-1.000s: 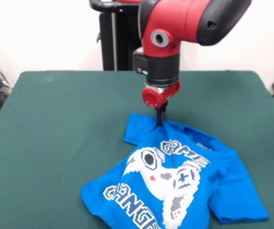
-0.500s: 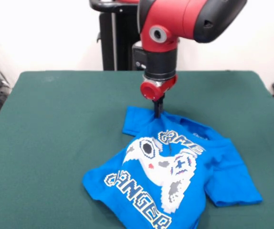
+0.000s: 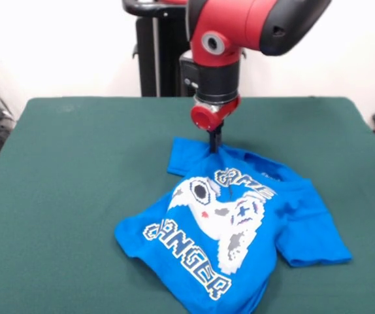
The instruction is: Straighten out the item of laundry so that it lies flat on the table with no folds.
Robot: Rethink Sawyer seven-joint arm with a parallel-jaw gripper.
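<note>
We are looking at the gripper (image 3: 215, 145) first: its dark fingers are reading as one narrow stem pressed together, pinching a small peak of blue cloth at the far edge of the item of laundry (image 3: 233, 229) — near the collar, as far as we can judge. From that pinch the fabric is falling away toward the camera in a tented ridge, and the shirt is lying print-up on the table (image 3: 76, 170), right of the middle, with the controller print creased down its centre and the lettering bending over the folds. We are judging the main risk to be the thin bite: if the fingers are holding only a little cloth, any pull could let the shirt slip free and drop back in a heap. A pull from a single point is also likely to drag the whole garment across the felt rather than spread it, so the wrinkles could travel along with it — and the spread-out sleeve on the right of the picture could end up doubled under. We are not able to see the fingertips themselves inside the cloth, nor how many layers they are catching. The lower hem is reaching the picture's bottom edge, and the shirt's underside is staying hidden from us.
</note>
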